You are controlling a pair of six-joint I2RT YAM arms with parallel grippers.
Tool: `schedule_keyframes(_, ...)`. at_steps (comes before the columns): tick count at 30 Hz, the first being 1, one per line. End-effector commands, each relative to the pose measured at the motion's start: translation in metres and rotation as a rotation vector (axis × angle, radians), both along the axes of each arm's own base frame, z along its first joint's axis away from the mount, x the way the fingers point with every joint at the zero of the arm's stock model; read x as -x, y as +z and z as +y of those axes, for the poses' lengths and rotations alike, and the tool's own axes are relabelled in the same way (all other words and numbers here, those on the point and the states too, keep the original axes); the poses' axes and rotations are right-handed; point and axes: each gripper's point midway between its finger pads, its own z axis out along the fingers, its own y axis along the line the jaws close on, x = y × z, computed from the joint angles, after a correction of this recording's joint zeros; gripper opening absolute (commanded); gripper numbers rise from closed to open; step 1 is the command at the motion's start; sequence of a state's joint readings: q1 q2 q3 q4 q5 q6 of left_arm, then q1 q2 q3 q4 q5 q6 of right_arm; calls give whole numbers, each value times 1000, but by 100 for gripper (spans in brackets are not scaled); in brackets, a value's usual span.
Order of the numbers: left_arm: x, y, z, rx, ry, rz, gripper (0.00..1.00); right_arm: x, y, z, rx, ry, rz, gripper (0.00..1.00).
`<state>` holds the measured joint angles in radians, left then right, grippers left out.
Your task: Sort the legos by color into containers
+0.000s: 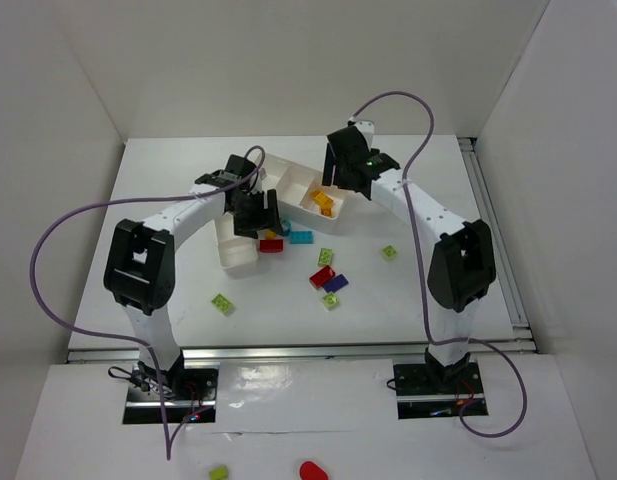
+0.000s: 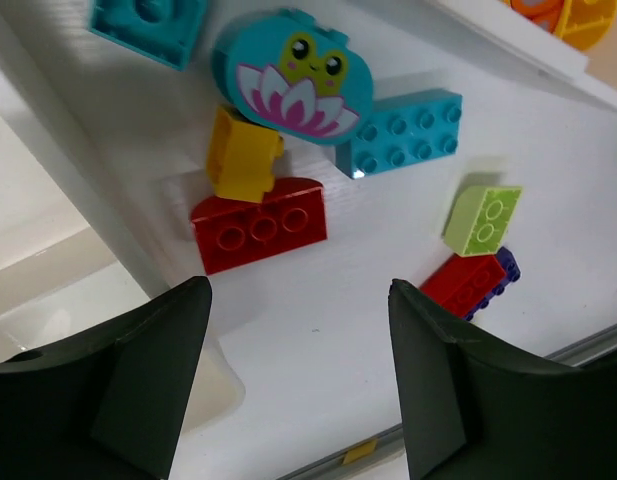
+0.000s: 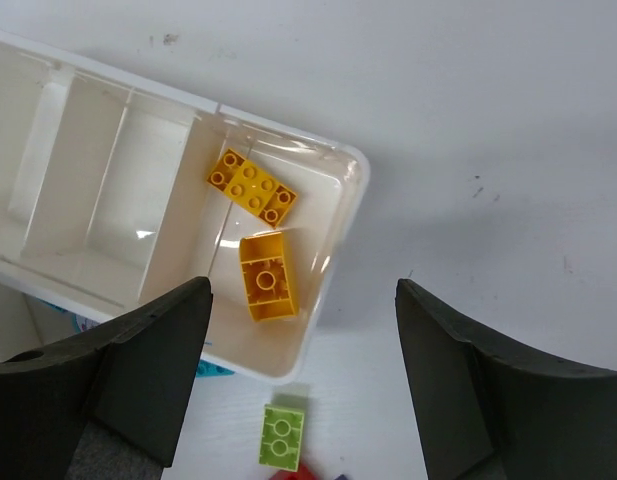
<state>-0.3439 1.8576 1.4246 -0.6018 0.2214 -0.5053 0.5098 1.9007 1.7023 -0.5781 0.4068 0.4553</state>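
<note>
Plainly the sorting is at an early stage: two orange-yellow bricks (image 3: 251,187) lie in the end compartment of the far tray (image 3: 168,200), while most of the legos are loose on the bench (image 1: 278,310). Nearest to hand is a red brick (image 2: 258,225), touching a yellow brick (image 2: 243,155), with a round cyan piece (image 2: 293,75) and a cyan brick (image 2: 400,130) just beyond. A green brick (image 2: 483,218) lies off to the side, near a second red brick (image 2: 468,283) that touches a purple brick (image 2: 505,265). The first red brick sits just beside the wall of the near tray (image 2: 88,180). The left claw (image 2: 296,330) hangs wide and empty just short of it, so I judge the step in hand to be picking up that brick. The next move calls for easing forward and down until the fingers straddle it without nudging the yellow brick, then closing. The right claw (image 3: 303,330) is likewise wide and empty, above the edge of the orange-yellow compartment; the green brick just outside that tray looks its likeliest target.
</note>
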Motion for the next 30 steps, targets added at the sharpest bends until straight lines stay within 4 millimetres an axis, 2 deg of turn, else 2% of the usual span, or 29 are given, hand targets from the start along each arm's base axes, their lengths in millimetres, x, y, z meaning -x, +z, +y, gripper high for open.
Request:
schedule_keyframes(1,-9,-9,21,-24,53,-5,81,6,40,-18,-20,-43,-94,81)
schedule_keyframes(3,-11,-13,31,-49,80,-3,81,10,36,-27,-3,-60,-81,81)
schedule_keyframes(4,-13,-16,44,-90,102,-3,81,11,41,-28,-9,-60,-91,81)
schedule_keyframes(5,-16,-17,51,-104,122,-7,81,14,35,-29,1,-60,-73,81)
schedule_keyframes(7,-17,-20,64,-156,153,-6,81,16,36,-31,1,-60,-73,81)
schedule_keyframes(8,-19,-16,65,-159,142,-14,81,18,34,-31,6,-60,-65,81)
schedule_keyframes(11,-24,-9,52,-103,78,-33,81,19,33,-34,17,-66,-59,81)
schedule_keyframes(12,-25,-2,35,-88,30,-62,81,19,33,-34,17,-66,-59,81)
schedule_keyframes(15,-30,-5,15,-109,-43,-86,81,19,29,-39,22,-75,-50,81)
schedule_keyframes(17,-31,-10,12,-148,-59,-79,80,19,29,-39,22,-75,-50,81)
schedule_keyframes(19,-32,-23,11,-171,-43,-56,75,20,24,-39,31,-75,-35,81)
schedule_keyframes(22,-39,-27,21,-225,17,-63,69,22,22,-40,28,-80,-27,81)
schedule_keyframes(24,-40,-32,25,-247,25,-58,68,22,22,-40,28,-80,-27,81)
schedule_keyframes(27,-44,-40,19,-255,-1,-60,66,23,21,-40,33,-80,-19,81)
schedule_keyframes(30,-45,-47,19,-264,-11,-50,57,23,22,-42,38,-87,-22,81)
